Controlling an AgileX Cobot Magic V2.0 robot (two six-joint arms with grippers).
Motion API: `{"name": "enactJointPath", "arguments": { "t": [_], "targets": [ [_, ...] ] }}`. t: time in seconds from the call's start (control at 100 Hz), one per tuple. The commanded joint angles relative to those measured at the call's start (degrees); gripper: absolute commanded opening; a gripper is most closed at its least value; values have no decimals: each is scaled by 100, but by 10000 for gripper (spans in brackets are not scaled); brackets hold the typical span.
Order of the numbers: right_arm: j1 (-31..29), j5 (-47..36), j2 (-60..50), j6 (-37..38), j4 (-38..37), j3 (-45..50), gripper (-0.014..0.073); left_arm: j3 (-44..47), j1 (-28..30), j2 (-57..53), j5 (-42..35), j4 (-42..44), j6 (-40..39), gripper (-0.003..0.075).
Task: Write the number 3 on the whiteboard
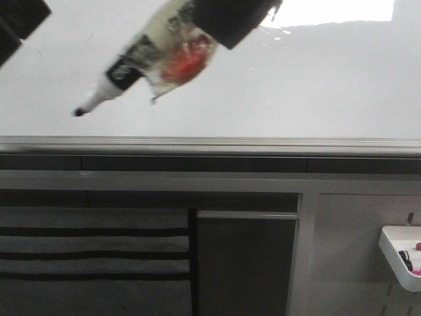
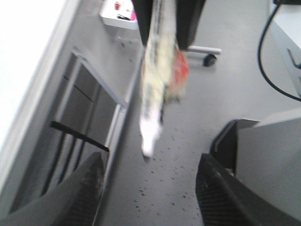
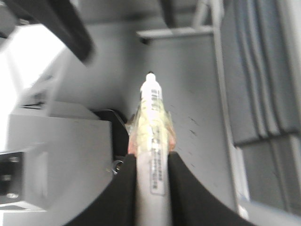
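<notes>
The whiteboard (image 1: pixel 296 85) is a glossy white board with glare and a grey metal edge strip (image 1: pixel 210 145). I see no number 3 on it. My right gripper (image 1: pixel 227 20) is shut on a marker (image 1: pixel 141 62) wrapped in clear tape with an orange patch. Its black tip (image 1: pixel 80 112) points toward the board's front left; I cannot tell whether it touches. In the right wrist view the marker (image 3: pixel 151 122) sits clamped in the gripper (image 3: pixel 151 165). My left gripper (image 2: pixel 150 188) is open and empty; it shows at the front view's far left (image 1: pixel 20 20).
A small white tray (image 1: pixel 401 253) with red and black items hangs low on the right, also in the left wrist view (image 2: pixel 120 14). Grey cabinet fronts and black slats lie below the board's edge. A caster and a black cable (image 2: pixel 268 61) are on the speckled floor.
</notes>
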Motion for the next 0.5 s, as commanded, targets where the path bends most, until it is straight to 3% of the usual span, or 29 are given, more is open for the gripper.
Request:
{"name": "enactJointPath", "arguments": {
  "t": [0.0, 0.15, 0.36, 0.49],
  "targets": [
    [-18, -337, -409, 728, -567, -193, -37, -207, 215, -345, -342, -134, -150, 409],
    [-534, -434, -833, 1805, -1051, -75, -37, -95, 884, -686, -351, -134, -505, 409],
    [-1850, -952, -1522, 2156, -569, 756, -37, 324, 1866, -899, -490, -322, -782, 409],
    [-2010, -1042, -1623, 2156, -389, 1061, -37, 358, 2160, -899, -672, -485, -782, 409]
  ]
}}
